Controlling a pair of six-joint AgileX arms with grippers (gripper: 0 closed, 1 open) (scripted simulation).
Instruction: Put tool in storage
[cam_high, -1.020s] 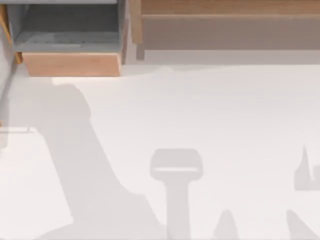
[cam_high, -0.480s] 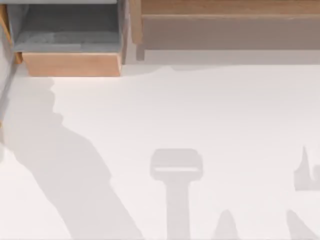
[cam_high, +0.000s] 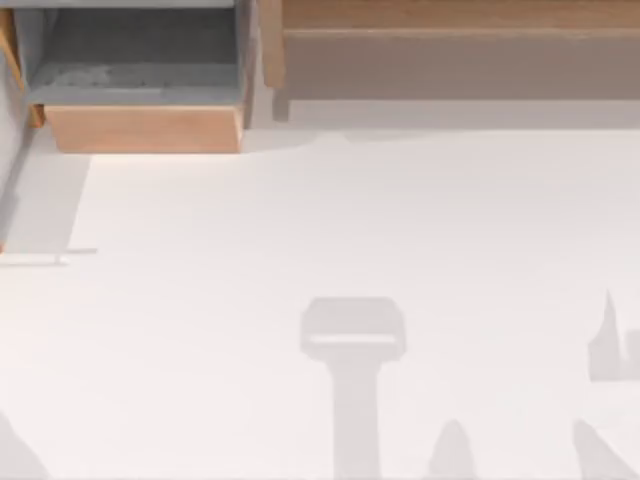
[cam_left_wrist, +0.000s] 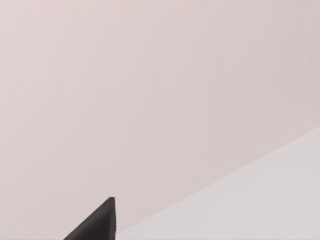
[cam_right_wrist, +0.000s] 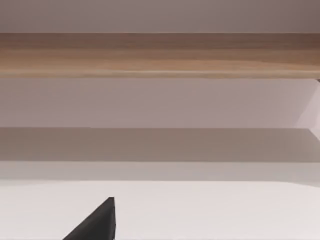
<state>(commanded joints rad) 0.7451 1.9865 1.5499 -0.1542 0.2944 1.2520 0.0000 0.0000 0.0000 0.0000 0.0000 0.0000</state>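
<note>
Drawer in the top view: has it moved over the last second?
No. The drawer keeps the same line against the cabinet beside it.

White table (cam_high: 400, 220), seen from above. At its far left corner stands an open wooden drawer (cam_high: 145, 128) with a grey interior; beside it, a long wooden unit (cam_high: 460, 20) runs along the far edge to the right.

A matte black, wedge-shaped piece of the left hand (cam_left_wrist: 97, 222) is showing; the right hand (cam_right_wrist: 97, 222) is showing an identical black wedge.
</note>
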